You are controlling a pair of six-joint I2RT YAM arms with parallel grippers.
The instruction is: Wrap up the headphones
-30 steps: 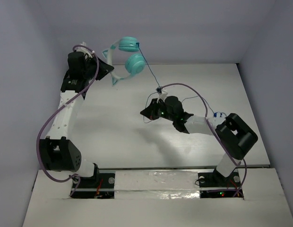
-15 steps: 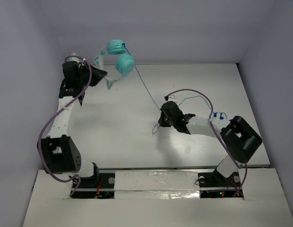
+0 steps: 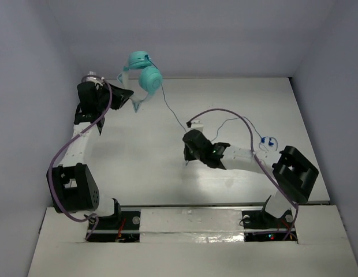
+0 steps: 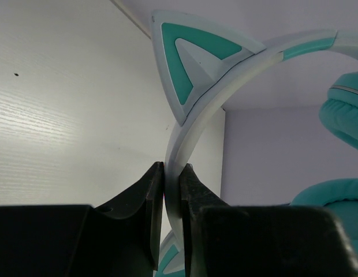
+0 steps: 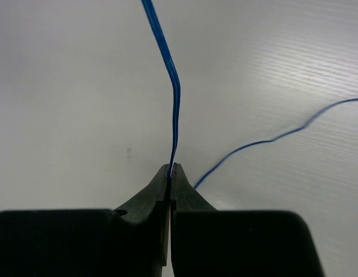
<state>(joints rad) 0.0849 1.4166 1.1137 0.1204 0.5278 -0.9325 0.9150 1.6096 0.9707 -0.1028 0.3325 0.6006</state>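
Note:
The headphones (image 3: 145, 74) have two teal ear cups and a pale headband with cat ears; they hang in the air at the back left. My left gripper (image 3: 128, 92) is shut on the headband (image 4: 185, 127). An ear cup (image 4: 346, 115) shows at the right of the left wrist view. The thin blue cord (image 3: 172, 109) runs from the cups down to my right gripper (image 3: 186, 138), which is shut on the cord (image 5: 174, 104) low over the table. The rest of the cord trails right to the blue plug (image 3: 267, 140) on the table.
The white table (image 3: 138, 150) is walled by pale panels at the back and sides. Thick purple arm cables (image 3: 69, 144) loop beside both arms. The right arm's elbow (image 3: 294, 173) sits near the table's right front edge.
My left gripper has swung the headphones left and down. My right gripper has moved along the cord, ending lower and to the left; the cord now sags between the two.

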